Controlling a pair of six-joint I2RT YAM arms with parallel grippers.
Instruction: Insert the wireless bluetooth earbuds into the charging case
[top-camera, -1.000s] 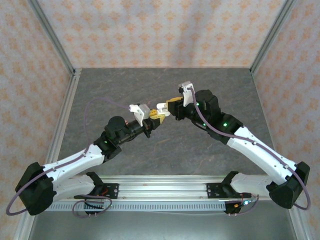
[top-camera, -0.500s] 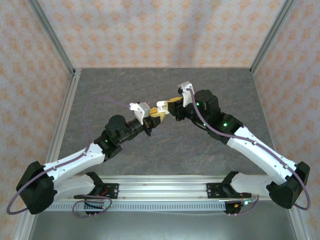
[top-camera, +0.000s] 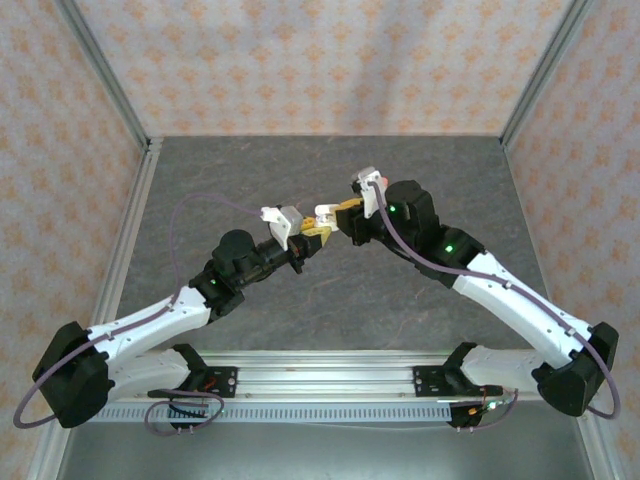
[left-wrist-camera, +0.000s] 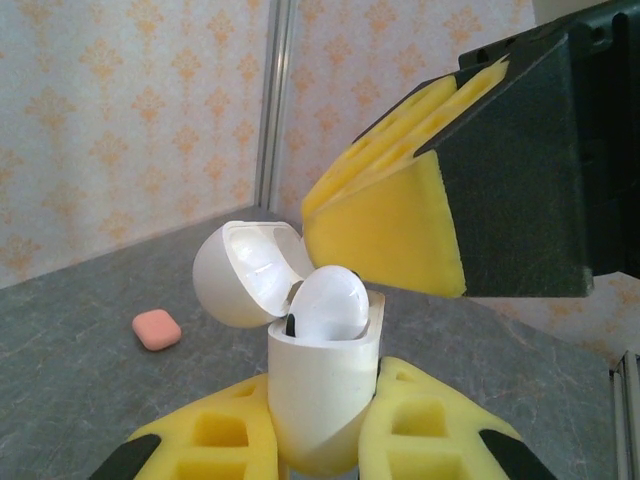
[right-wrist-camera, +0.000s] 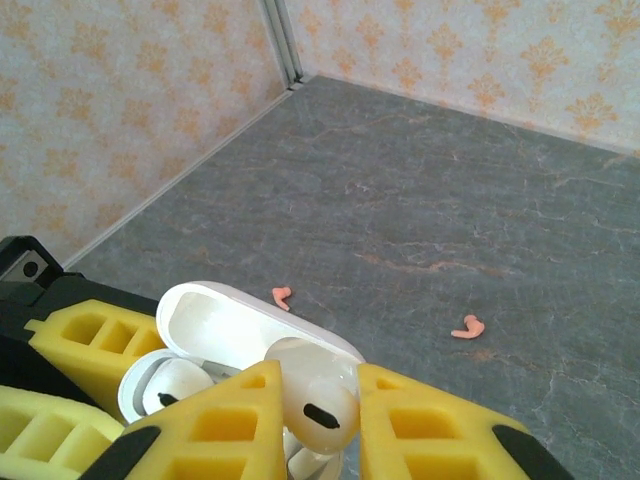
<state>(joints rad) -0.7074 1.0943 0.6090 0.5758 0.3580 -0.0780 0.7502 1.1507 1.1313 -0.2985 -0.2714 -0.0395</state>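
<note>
Mid-bench handover, seen from above and from both wrists. The left pincer (top-camera: 310, 235) is pressed onto the lower body of the white charging case (left-wrist-camera: 318, 360) and holds it upright off the bench (top-camera: 250, 170), with the lid (left-wrist-camera: 250, 270) swung back and open. The right pincer (right-wrist-camera: 320, 392) pinches a whitish earbud (left-wrist-camera: 328, 305) between its yellow pads and meets the case from above, on the side away from the lid.

The relation that matters is vertical. In the left wrist view we see the bud's rounded head bulging just over the case rim, directly below the right pincer's finger (left-wrist-camera: 385, 230). We judge that its stem points down into the well, roughly along the case's own long axis, though the stem is hidden. In the right wrist view, what looks like a second whitish piece (right-wrist-camera: 160, 388) sits in the neighbouring well.

We read the insertion as partly made. The coming move is a short push straight down along that axis, then a release. A tilt of bud against well could jam it or lever the case in the left pincer's grip.

Two coral-pink earbuds (right-wrist-camera: 282, 294) (right-wrist-camera: 467, 327) lie apart on the bench beyond the case. A coral-pink case (left-wrist-camera: 156, 329) rests shut farther off.
</note>
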